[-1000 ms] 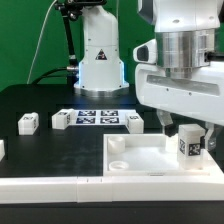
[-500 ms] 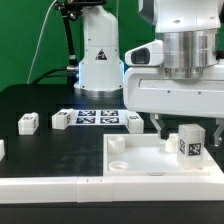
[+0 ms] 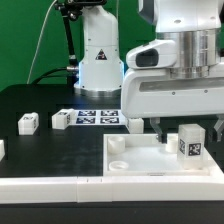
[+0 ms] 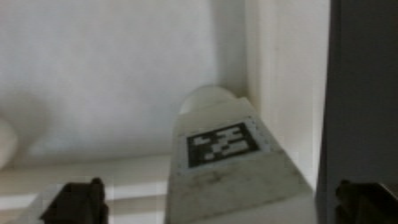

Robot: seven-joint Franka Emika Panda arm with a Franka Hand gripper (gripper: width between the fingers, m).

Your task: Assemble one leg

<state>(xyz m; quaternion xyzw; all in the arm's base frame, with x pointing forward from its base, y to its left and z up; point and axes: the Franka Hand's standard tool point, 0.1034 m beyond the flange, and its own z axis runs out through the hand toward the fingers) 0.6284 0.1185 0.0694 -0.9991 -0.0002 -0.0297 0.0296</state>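
Note:
A leg [image 3: 188, 143], a small white block with a black-and-white marker, stands upright in the corner of the large white panel [image 3: 140, 158] on the exterior view's right. My gripper [image 3: 188, 126] hangs just above it, open, with one finger on each side and neither touching. In the wrist view the leg [image 4: 228, 150] stands between the two dark fingertips [image 4: 75, 202], which are spread wide with gaps on both sides. My gripper [image 4: 219, 203] holds nothing.
Three more legs lie on the black table: one [image 3: 27, 122] at the left, one [image 3: 61, 119] and one [image 3: 133, 121] at the ends of the marker board [image 3: 97, 117]. The robot base [image 3: 100, 55] stands behind. A white part shows at the left edge [image 3: 2, 149].
My gripper has stayed around the leg, and its fingers still sit at the same height beside it. The leg stays standing on the panel.

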